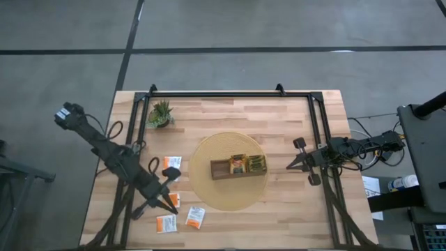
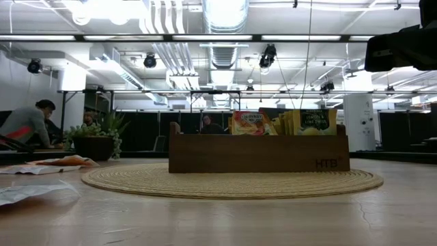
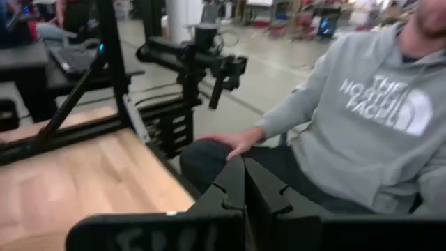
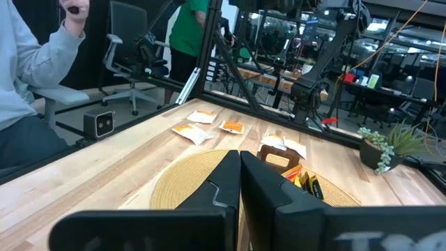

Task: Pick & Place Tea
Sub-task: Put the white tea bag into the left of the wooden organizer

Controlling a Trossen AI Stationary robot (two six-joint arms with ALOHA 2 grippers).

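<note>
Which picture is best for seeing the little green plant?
The high view shows the potted plant best: whole, from above, near the table's far left corner. The low view shows it side-on, at the picture's edge. The right wrist view catches it far off. The left wrist view misses it.

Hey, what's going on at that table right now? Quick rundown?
Left gripper shut, empty, high above loose tea sachets. Right gripper shut, empty, beside mat. Tray part-filled. Nothing blocking.
</note>
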